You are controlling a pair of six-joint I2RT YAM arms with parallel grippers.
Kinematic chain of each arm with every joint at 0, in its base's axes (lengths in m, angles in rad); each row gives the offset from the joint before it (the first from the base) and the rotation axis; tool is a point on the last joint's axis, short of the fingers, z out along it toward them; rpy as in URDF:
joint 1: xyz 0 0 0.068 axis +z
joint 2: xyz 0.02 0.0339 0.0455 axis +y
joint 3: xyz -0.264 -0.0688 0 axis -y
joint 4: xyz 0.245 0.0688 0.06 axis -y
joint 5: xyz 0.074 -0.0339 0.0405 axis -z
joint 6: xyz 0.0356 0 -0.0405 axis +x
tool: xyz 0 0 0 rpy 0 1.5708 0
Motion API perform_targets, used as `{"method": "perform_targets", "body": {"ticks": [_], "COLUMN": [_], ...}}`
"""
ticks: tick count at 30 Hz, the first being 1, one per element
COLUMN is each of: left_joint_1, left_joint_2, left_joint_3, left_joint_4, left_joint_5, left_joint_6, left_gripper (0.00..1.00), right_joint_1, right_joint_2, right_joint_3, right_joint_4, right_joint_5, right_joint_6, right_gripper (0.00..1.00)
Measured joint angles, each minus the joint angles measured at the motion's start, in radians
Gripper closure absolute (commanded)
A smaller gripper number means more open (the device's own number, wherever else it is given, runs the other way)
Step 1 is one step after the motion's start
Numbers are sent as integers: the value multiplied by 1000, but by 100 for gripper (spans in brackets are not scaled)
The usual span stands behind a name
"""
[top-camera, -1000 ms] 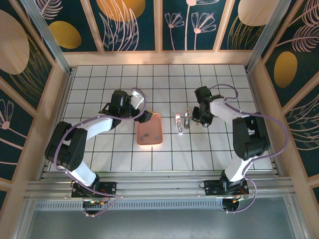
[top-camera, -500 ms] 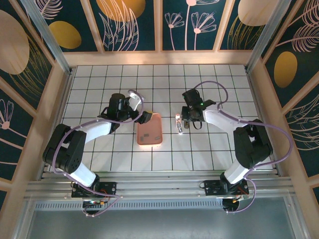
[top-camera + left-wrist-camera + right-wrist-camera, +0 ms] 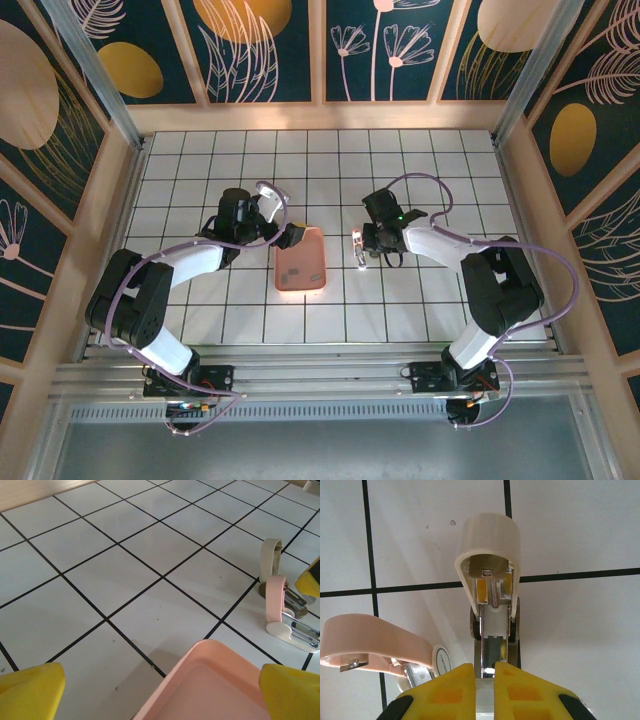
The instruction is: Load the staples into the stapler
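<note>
Top view, left gripper [image 3: 291, 235]: hangs at the far left corner of the salmon-pink rectangular plastic tray [image 3: 301, 275], which lies on the white gridded tabletop [image 3: 420, 300]. Its finger gap cannot be read from here.
Top view, right gripper [image 3: 371, 245]: low over the tabletop, well apart from the left gripper. Its finger gap is too small to judge from here.
Top view, stapler: the mini pale pink-and-white plastic stapler [image 3: 358, 247] lies just beside the right gripper's tip, between that gripper and the tray. Its long axis runs far-to-near across the table.
Left wrist view, fingers: the yellow pads [image 3: 31, 692] sit at the two lower corners, spread wide and holding nothing. The tray's corner lies between them.
Left wrist view, stapler: ahead and to the right of the fingers, apart from the tray. It is hinged open, with the pink cover standing upright off the white base, whose metal channel points rightward.
Left wrist view, cap: a cream arched plastic cap [image 3: 270, 559] stands just behind the stapler.
Right wrist view, fingers: the yellow pads [image 3: 450, 690] are nearly together, pinching a thin strip of staples over a silvery metal rail [image 3: 483, 660]. The rail runs straight ahead to the flipped-up cream cap, with a spring and white slider showing.
Right wrist view, stapler: just left of the fingers, beside the rail. Its pink cover stretches leftward, crosswise to the fingers.
</note>
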Motion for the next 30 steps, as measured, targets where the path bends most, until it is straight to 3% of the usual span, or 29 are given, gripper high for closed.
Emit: {"method": "perform_targets", "body": {"ticks": [30], "left_joint_1": [0], "left_joint_2": [0], "left_joint_3": [0], "left_joint_4": [0], "left_joint_5": [0], "left_joint_6": [0], "left_gripper": [1], "right_joint_1": [-1], "right_joint_2": [20], "right_joint_3": [-17], "right_joint_4": [76], "right_joint_5": [48], "right_joint_6": [-19], "right_gripper": [88]}}
